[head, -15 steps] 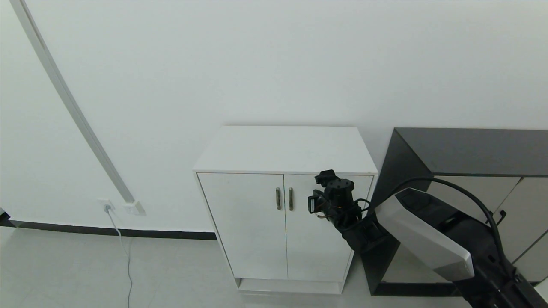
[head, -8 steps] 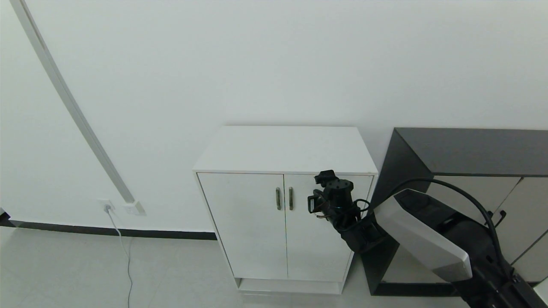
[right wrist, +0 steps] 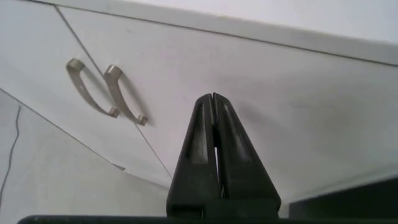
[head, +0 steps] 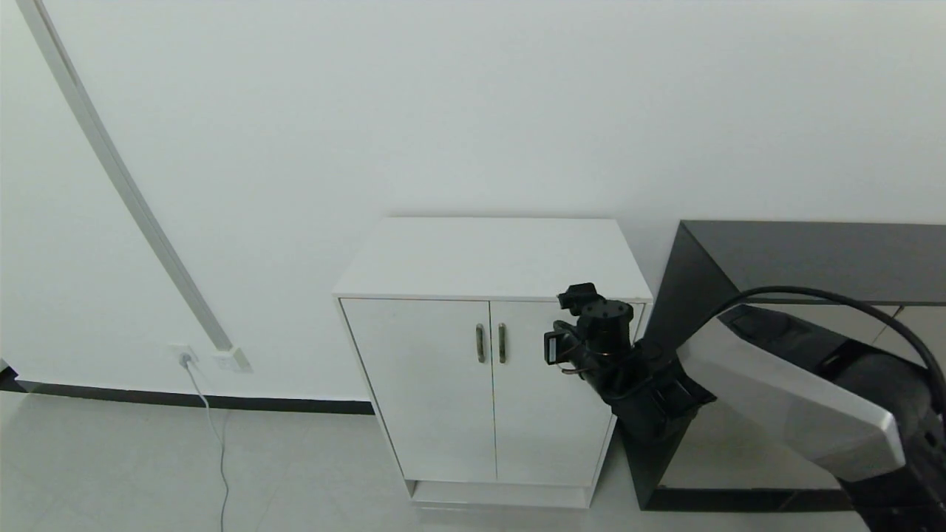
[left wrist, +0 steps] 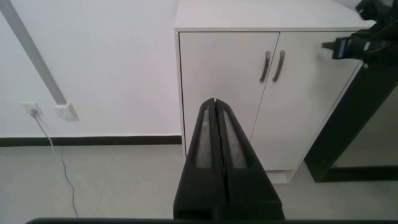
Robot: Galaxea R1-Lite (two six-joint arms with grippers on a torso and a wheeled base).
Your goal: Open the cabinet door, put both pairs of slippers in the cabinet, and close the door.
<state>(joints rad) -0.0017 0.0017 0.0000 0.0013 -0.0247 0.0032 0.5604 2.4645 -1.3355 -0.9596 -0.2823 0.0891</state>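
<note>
A white two-door cabinet stands against the wall with both doors closed. Its two metal handles sit side by side at the centre seam. My right gripper hangs in front of the right door's upper part, to the right of the handles. In the right wrist view its fingers are pressed together, close to the door, with the handles off to one side. My left gripper is shut and empty, held well back from the cabinet, facing the left door.
A dark cabinet with glossy doors stands to the white one's right, with a gap between them. A wall socket with a dangling cable and a slanted grey conduit are on the left. Bare grey floor lies left of the cabinet.
My right arm has shifted to the right and slightly up, carrying its gripper farther from the handles. The cabinet doors stay closed.
</note>
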